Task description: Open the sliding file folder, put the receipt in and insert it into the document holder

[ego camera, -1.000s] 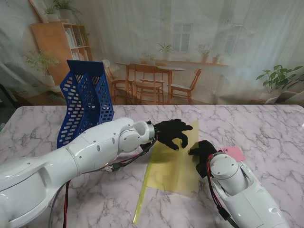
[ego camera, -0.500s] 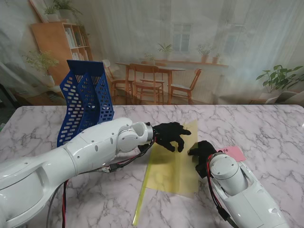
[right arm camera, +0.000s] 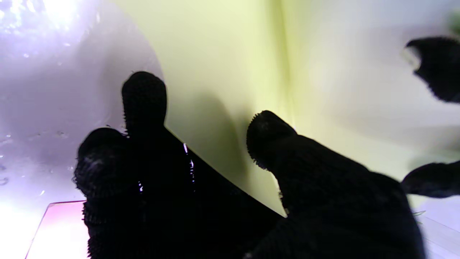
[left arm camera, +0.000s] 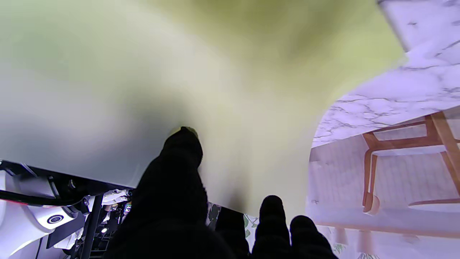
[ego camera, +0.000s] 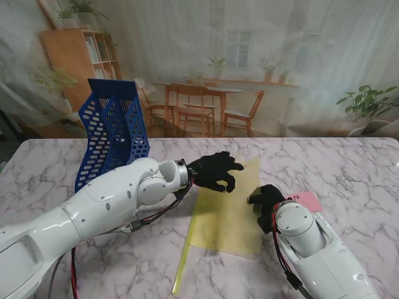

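Observation:
The yellow translucent sliding file folder (ego camera: pixel 227 218) lies in the middle of the marble table (ego camera: pixel 349 168), its yellow slide bar (ego camera: pixel 182 265) running along its left edge and sticking out toward me. My left hand (ego camera: pixel 215 171) is open above the folder's far left part; in the left wrist view the thumb (left arm camera: pixel 181 154) is over the raised yellow sheet (left arm camera: pixel 179 72). My right hand (ego camera: pixel 265 200) holds the folder's right edge, with its thumb (right arm camera: pixel 269 136) on the sheet (right arm camera: pixel 222 54). The pink receipt (ego camera: pixel 305 200) lies flat just right of that hand, and also shows in the right wrist view as the receipt (right arm camera: pixel 61 230).
The blue perforated document holder (ego camera: pixel 112 134) stands at the far left of the table, behind my left forearm. A printed backdrop wall closes the table's far edge.
My left hand has drawn back to the left by a few centimetres, and the folder's near left corner shifted slightly left. The right hand and the receipt have stayed put.

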{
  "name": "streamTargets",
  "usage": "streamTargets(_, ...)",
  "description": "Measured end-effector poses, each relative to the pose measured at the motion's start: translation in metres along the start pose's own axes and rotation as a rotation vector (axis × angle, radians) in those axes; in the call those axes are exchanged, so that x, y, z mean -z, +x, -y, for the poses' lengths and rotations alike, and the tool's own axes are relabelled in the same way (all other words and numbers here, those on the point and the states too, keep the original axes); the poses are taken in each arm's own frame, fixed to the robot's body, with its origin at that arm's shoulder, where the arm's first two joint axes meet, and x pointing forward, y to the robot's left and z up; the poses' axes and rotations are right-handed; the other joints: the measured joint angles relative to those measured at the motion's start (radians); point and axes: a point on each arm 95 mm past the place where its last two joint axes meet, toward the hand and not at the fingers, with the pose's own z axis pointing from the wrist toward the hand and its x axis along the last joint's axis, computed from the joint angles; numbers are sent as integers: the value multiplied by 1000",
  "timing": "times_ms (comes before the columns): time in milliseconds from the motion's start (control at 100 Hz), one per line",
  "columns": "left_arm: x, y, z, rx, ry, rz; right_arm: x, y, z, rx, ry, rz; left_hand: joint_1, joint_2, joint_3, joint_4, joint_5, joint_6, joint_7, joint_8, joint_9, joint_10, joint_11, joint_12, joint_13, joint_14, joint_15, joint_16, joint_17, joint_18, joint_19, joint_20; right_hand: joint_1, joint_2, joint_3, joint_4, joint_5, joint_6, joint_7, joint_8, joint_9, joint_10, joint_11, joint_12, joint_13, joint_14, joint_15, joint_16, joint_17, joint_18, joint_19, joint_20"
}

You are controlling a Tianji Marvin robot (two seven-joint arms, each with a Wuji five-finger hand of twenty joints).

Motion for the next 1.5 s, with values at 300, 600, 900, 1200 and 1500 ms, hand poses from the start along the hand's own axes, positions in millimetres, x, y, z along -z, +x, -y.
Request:
streamTargets(300, 40, -10, -10, -34, 62, 49, -3, -2, 6, 12, 0, 4, 3, 0, 0, 0, -1, 0, 0, 5, 1, 0, 27, 15, 0, 0, 19, 12, 0, 0, 11, 15, 0, 20, -1, 0, -68, -74, -101, -85, -26, 9, 0, -3, -28, 7, -49, -9, -71, 1, -31, 0)
streamTargets(600, 64, -11, -20, -14, 107, 90, -2, -5, 6, 20, 3, 14, 4, 0, 0, 0, -12, 0, 0, 30, 24, 0, 46, 30, 12, 0, 36, 15, 0, 0, 23, 36, -14, 112, -57, 81, -229, -96, -327, -70, -260, 39, -15, -27, -238, 36, -126, -29, -297, 1, -143, -2)
streamTargets(900, 55, -13, -23, 35, 95, 91, -1, -6, -2, -7, -38, 8, 13, 10, -13, 0, -10, 3, 25, 66, 25, -1, 46, 30, 25, -2, 39, 23, 0, 0, 23, 38, -65, 124, -157, 128, -348, -95, -374, 0, -525, 47, -64, -77, -462, -1, -130, -54, -505, -64, -232, -11)
streamTargets(1200, 48, -11, -21, 31, 108, 112, 9, -9, -12, -76, -64, -45, 14, 9, -14, 0, 2, 4, 25, 66, 62, -4, 58, 42, 41, -4, 43, 23, -2, 0, 38, 71, -81, 136, -195, 128, -347, -95, -375, 2, -556, 48, -70, -79, -504, 17, -176, -83, -528, -75, -239, -11)
streamTargets(1500, 44, -9, -14, 31, 129, 142, 27, -6, -34, 82, -143, -164, 14, 9, -15, 0, 2, 5, 22, 67, 74, -1, 66, 57, 46, -2, 45, 23, -9, 14, 65, 113, -137, 136, -211, 129, -267, -160, -372, 15, -546, 48, -71, -89, -504, 17, -175, -83, -528, -89, -229, -1)
